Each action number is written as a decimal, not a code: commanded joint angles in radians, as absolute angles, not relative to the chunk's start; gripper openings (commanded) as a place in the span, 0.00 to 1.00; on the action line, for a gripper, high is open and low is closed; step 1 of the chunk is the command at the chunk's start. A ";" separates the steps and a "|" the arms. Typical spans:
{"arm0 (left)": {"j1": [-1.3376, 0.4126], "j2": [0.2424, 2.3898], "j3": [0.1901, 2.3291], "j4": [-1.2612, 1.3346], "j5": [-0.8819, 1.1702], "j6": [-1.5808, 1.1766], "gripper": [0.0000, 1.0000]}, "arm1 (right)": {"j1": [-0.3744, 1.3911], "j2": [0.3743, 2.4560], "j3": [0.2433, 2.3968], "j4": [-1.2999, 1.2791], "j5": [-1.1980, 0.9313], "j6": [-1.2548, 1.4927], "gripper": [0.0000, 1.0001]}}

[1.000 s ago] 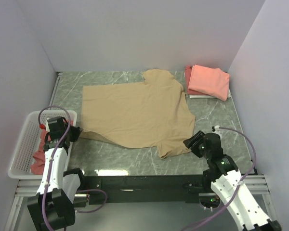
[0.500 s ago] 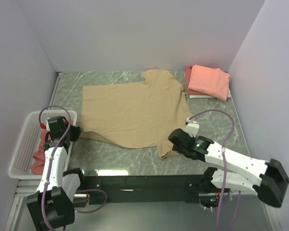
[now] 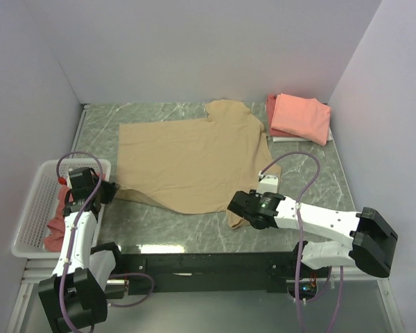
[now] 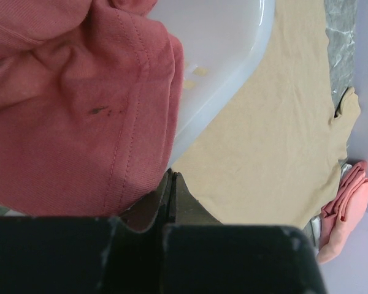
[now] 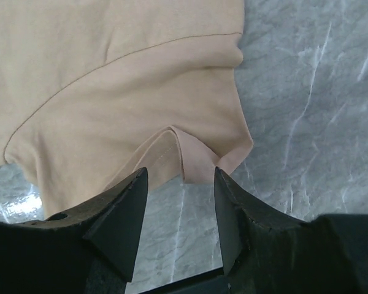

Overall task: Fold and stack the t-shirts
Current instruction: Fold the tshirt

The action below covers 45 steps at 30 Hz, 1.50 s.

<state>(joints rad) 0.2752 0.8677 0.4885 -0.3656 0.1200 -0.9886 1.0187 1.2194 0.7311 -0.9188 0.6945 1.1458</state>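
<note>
Now my right gripper hangs half open, gripping nothing, over the curled sleeve of the tan shirt at lower centre, placed, I reckon, to pinch it. My left gripper sits closed on the shirt's corner by the basket, lower left.

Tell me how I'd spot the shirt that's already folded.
Start at the green marble table, then go to its far right corner by the wall. The salmon-pink t-shirt lies there, a neat folded rectangle, unlike the tan t-shirt spread flat mid-table.

White arms, black joints, lilac cables
</note>
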 commanded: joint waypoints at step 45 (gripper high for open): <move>0.278 0.713 0.508 -0.574 -0.147 -1.086 0.01 | 1.005 0.854 0.725 -0.805 0.489 1.060 0.00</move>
